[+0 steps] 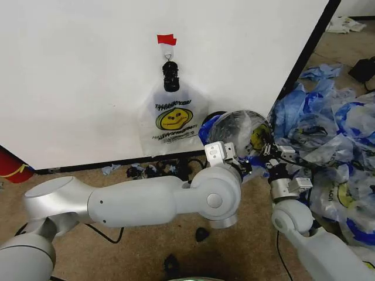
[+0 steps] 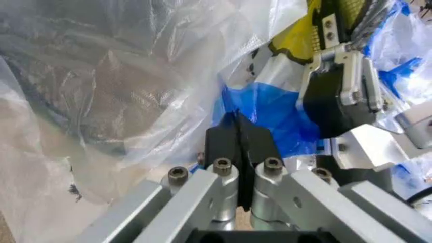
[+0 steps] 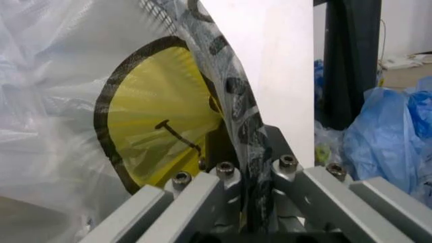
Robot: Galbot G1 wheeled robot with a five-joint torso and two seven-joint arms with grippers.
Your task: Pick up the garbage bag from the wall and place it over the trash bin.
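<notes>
The garbage bag (image 1: pixel 237 129) bulges as a clear dome in front of the white wall (image 1: pixel 88 76), its yellow smiley facing right. My left gripper (image 1: pixel 237 163) is shut on the bag's blue handle (image 2: pixel 270 111); the black fingers (image 2: pixel 223 142) are pressed together on it. My right gripper (image 1: pixel 266 157) is shut on the printed film (image 3: pixel 169 116), which runs down between its fingers (image 3: pixel 233 167). The trash bin is mostly hidden under the bag; a dark curved rim (image 1: pixel 215 115) peeks out at its left. Another smiley bag (image 1: pixel 173 120) hangs from the wall's black clip (image 1: pixel 170 76).
A heap of bluish plastic bags (image 1: pixel 334 129) lies on the floor to the right. A black post (image 1: pixel 310 52) edges the wall. A red cylinder (image 1: pixel 12 167) stands at far left. Cables and small dark scraps (image 1: pixel 202 234) lie on the carpet.
</notes>
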